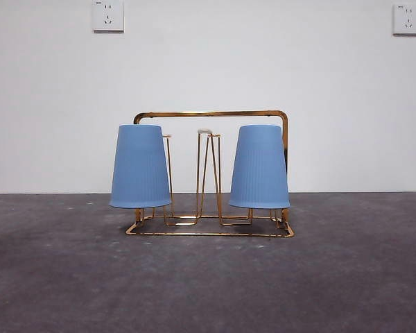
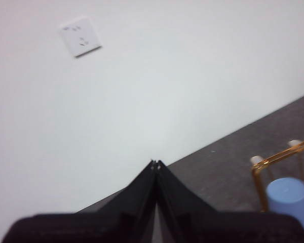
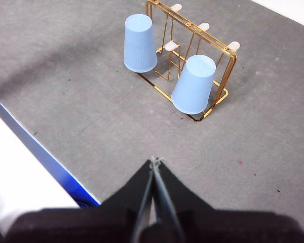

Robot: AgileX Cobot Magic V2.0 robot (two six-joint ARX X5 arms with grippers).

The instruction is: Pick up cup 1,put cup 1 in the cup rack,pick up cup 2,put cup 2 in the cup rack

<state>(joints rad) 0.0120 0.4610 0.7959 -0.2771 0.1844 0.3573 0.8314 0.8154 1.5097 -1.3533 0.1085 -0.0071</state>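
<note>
**Two blue cups hang inverted on the gold rack, both arms drawn back**

The cup rack [image 1: 211, 173] stands on the grey table [image 1: 208, 277], a little to the far side of its middle, in front of the white wall [image 1: 208, 69]. It is thin gold wire: a rectangular base, an arched handle frame across the middle, and narrow upright loops with pale tips. One blue cup [image 1: 140, 166] sits upside down over a loop at the rack's left end, the other blue cup [image 1: 259, 167] the same way at the right end. Both are tapered, finely ribbed and matt, mouths down, raised just clear of the base wire. The middle loops between them are bare.

The left gripper [image 2: 155, 163] is held high and tilted, its black jaws pressed together tip to tip, holding nothing; the rack's corner and one cup top show at the edge of its view. The right gripper [image 3: 155, 161] hovers above the table well away from the rack, jaws likewise closed and empty. Neither arm shows in the front view.

Two white wall sockets [image 1: 108, 15] sit high on the wall; no writing can be read. The table surface is mottled and rough, with a blue edge strip [image 3: 45, 157].
</note>
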